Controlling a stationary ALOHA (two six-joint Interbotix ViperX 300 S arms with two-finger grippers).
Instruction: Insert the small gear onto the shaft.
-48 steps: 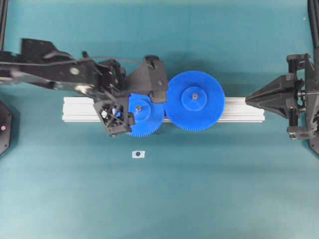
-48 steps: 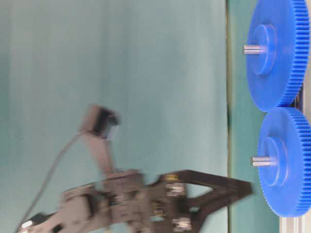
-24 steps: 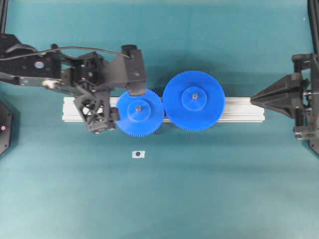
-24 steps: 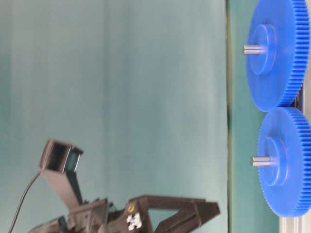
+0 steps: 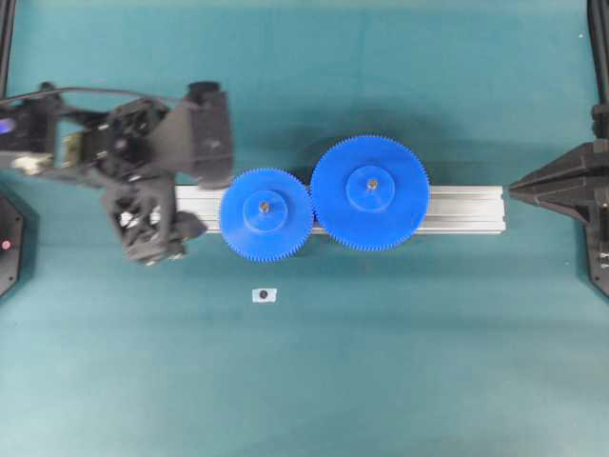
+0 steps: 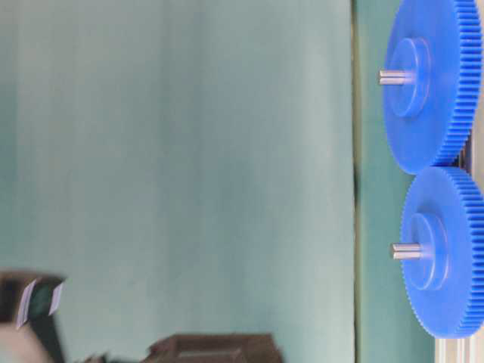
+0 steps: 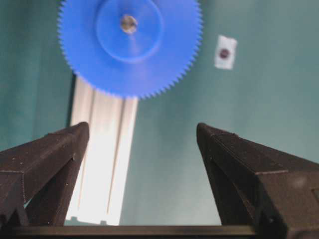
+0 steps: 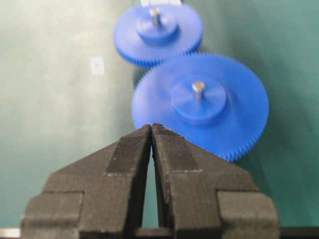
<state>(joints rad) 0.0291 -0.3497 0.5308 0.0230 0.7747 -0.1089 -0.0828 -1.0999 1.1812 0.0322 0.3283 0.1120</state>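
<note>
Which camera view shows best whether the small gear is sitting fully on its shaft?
The table-level view: it shows the small gear side-on, with the shaft sticking out through its hub. The overhead view shows the small gear only from above, the left wrist view only its face, and the right wrist view shows it far off and blurred.

The small gear (image 5: 265,213) is a bright blue toothed disc with a raised round hub. It lies flat, seated on the shaft (image 5: 265,205), a thin grey metal pin whose tip pokes up through the hub's centre hole. Gear and shaft sit left of the tabletop's middle, nearer the far edge than the near one. The gear's teeth on its right side meet another toothed disc.
</note>
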